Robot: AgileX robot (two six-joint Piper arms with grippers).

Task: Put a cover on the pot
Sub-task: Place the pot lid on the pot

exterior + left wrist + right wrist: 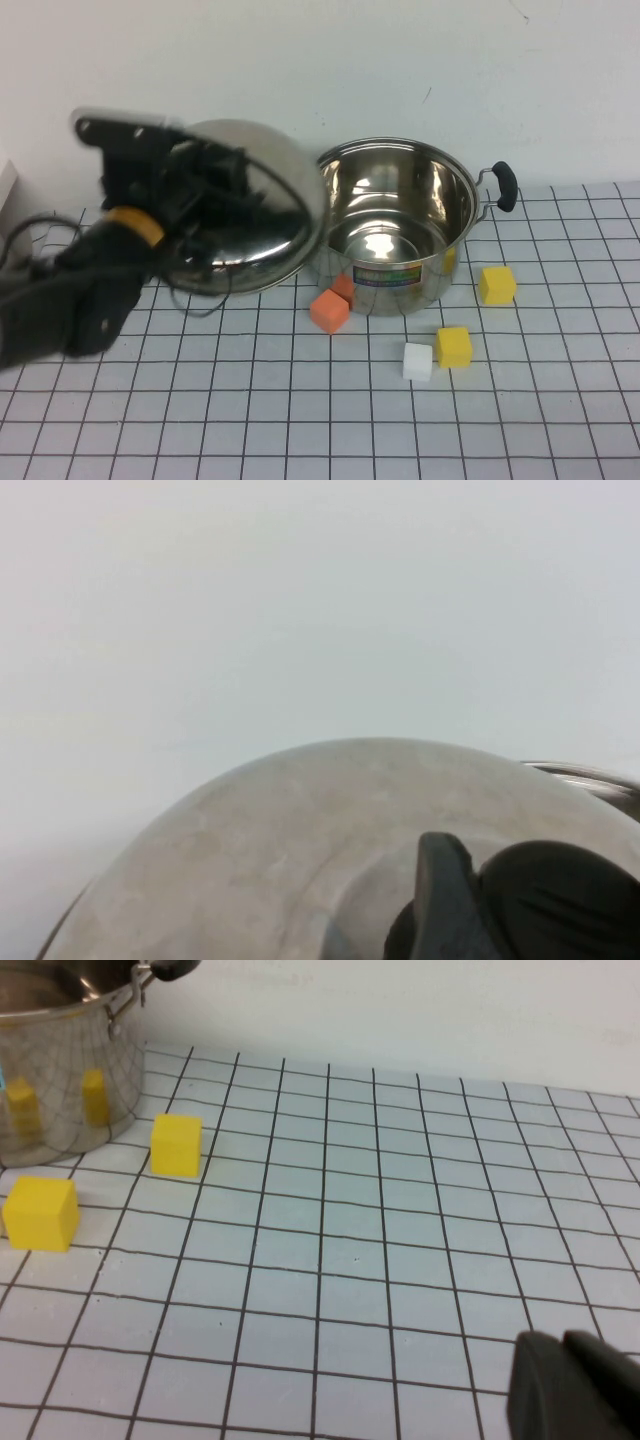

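a: gridded white bench (300,420) against a pale wall; the pot (400,225) stands open toward the back, coloured blocks beside it.
b: left tool (215,185) pinches the lid (265,215) by its knob, lid tilted and lifted beside the pot's left rim.
a: right tool (570,1390) sits low over bare bench; shut and empty.

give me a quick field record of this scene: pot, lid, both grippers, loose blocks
pot: open, uncovered, upright on the grid table, nothing visible inside
lid: held tilted, left of the pot, its edge at the pot's rim
left gripper: at the lid's black knob, carrying the lid
right gripper: low over the table, right of the pot, not seen in the high view
orange block: one, in front of the pot
yellow blocks: two, right front of the pot
white block: beside the nearer yellow block
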